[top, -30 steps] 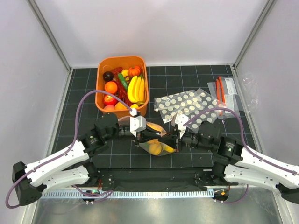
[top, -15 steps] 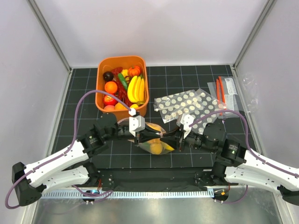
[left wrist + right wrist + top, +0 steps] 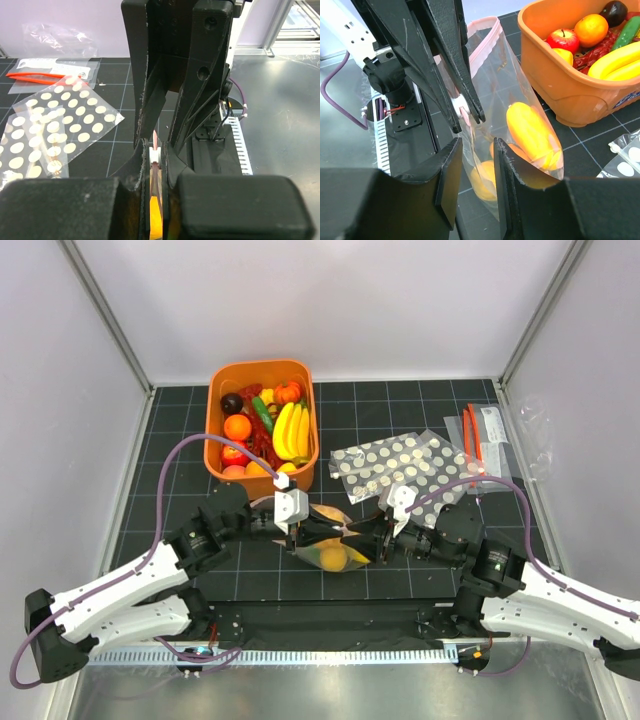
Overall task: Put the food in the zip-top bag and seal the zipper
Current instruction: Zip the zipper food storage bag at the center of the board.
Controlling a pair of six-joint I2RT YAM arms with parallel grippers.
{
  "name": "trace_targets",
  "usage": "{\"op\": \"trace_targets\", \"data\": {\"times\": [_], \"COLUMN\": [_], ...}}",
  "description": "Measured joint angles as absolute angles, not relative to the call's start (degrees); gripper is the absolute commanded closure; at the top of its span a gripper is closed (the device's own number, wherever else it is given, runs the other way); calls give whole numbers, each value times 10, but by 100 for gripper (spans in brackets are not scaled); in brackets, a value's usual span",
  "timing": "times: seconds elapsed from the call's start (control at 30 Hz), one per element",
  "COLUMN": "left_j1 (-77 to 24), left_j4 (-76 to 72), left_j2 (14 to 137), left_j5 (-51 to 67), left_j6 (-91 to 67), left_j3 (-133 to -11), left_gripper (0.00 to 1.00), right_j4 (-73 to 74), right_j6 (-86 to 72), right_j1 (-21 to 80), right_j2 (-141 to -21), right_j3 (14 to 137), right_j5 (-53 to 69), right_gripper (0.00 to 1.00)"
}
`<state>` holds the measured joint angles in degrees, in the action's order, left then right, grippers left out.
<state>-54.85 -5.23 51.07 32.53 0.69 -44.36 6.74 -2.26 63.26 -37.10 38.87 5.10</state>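
Observation:
The clear zip-top bag [image 3: 335,545] is held up between my two grippers and holds yellow and orange food [image 3: 532,132]. My left gripper [image 3: 300,532] is shut on the pale pink zipper [image 3: 155,142] at its white slider [image 3: 155,157]. In the right wrist view the left gripper's fingers [image 3: 470,100] pinch the slider [image 3: 461,106] at the bag's mouth. My right gripper [image 3: 477,147] stands open with the bag's edge [image 3: 480,165] loose between its jaws; it also shows in the top view [image 3: 372,538]. More food, bananas [image 3: 291,430] among it, lies in the orange bin [image 3: 213,440].
White-polka-dotted bags [image 3: 400,465] lie right of the bin and behind the right gripper. Small clear bags with red-orange strips [image 3: 480,440] lie at the far right. The bin's corner [image 3: 580,107] is close behind the held bag.
The right arm has barely moved and is still beside the left gripper. The left gripper has stayed shut on the zipper and shifted a little left.

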Motion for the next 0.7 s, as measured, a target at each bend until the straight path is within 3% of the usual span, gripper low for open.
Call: {"op": "trace_targets", "data": {"times": [0.07, 0.2, 0.27, 0.7], "left_j1": [-548, -548, -548, -548], "left_j4": [-52, -53, -52, -54], "left_j2": [511, 512, 512, 511], "left_j5": [329, 336, 336, 304], "left_j6": [7, 7, 7, 7], "left_j3": [-444, -444, -444, -443], "left_gripper": [100, 100, 99, 100], "right_j4": [63, 55, 52, 16], "right_j6": [-23, -23, -27, -53], "right_j1": [633, 633, 633, 638], "right_j2": [-371, -373, -375, -298], "right_j3": [387, 386, 386, 336], "right_j5": [51, 51, 51, -36], "right_gripper": [66, 93, 99, 99]}}
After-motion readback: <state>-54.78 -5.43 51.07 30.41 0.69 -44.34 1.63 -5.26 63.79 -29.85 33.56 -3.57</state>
